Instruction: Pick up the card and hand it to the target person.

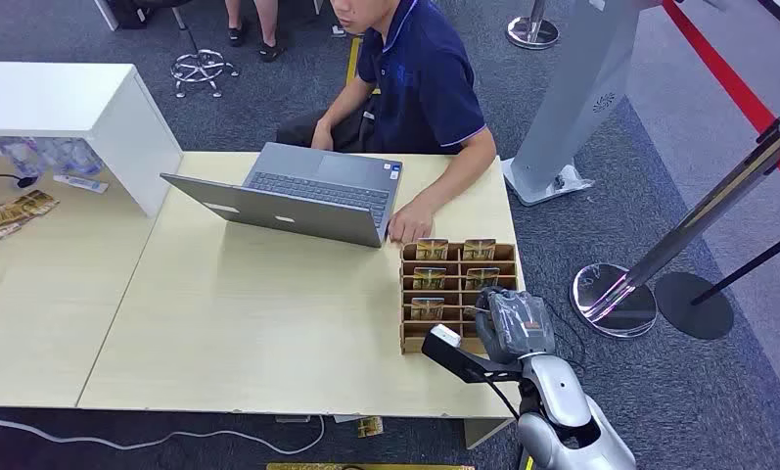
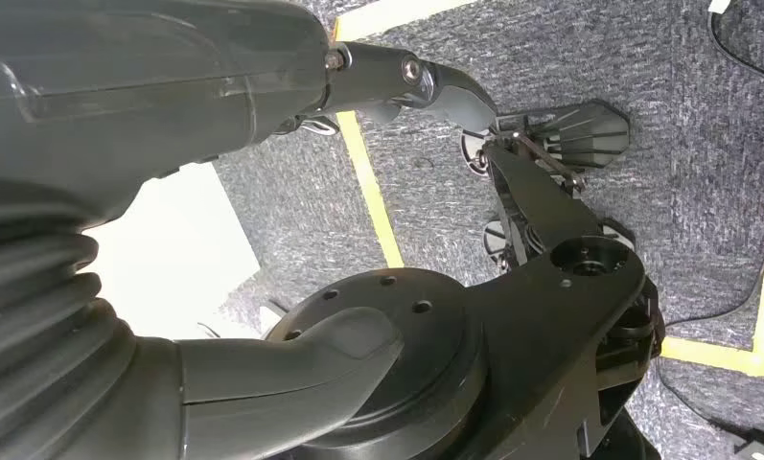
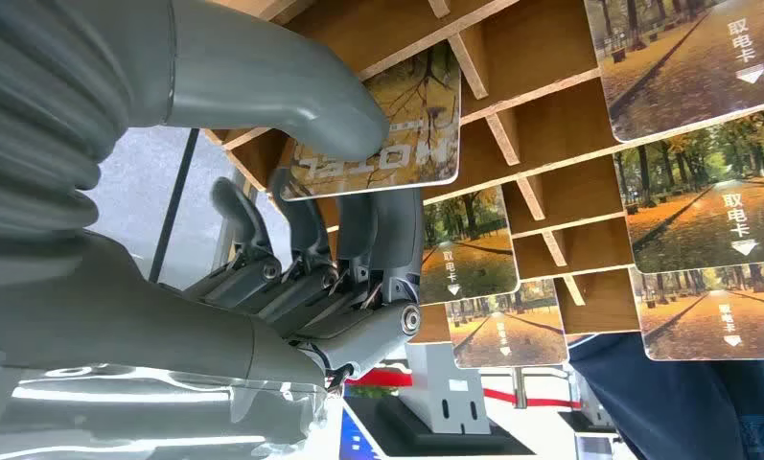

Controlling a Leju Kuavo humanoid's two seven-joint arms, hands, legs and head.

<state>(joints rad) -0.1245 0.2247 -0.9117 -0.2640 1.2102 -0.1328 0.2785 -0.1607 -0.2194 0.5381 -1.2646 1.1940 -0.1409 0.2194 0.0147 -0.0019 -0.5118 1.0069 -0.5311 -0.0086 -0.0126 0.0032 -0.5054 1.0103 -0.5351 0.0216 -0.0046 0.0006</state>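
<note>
A wooden card rack (image 1: 459, 257) stands at the table's right edge with several autumn-scene cards (image 1: 431, 249) in its slots. My right hand (image 1: 511, 321) is at the rack's near right corner. In the right wrist view this hand (image 3: 291, 240) pinches one card (image 3: 397, 134) between thumb and fingers, close against the rack (image 3: 541, 125); I cannot tell if the card is out of its slot. Across the table sits a person (image 1: 420, 83) in a dark blue shirt, one hand (image 1: 405, 227) resting beside the rack. My left hand (image 2: 215, 86) hangs over the floor, holding nothing.
An open grey laptop (image 1: 307, 196) lies in front of the person, left of the rack. A white cabinet (image 1: 63, 103) and loose cards (image 1: 19, 211) are at the far left. A stanchion base (image 1: 616, 299) and a white kiosk post (image 1: 572, 98) stand right of the table (image 1: 249, 323).
</note>
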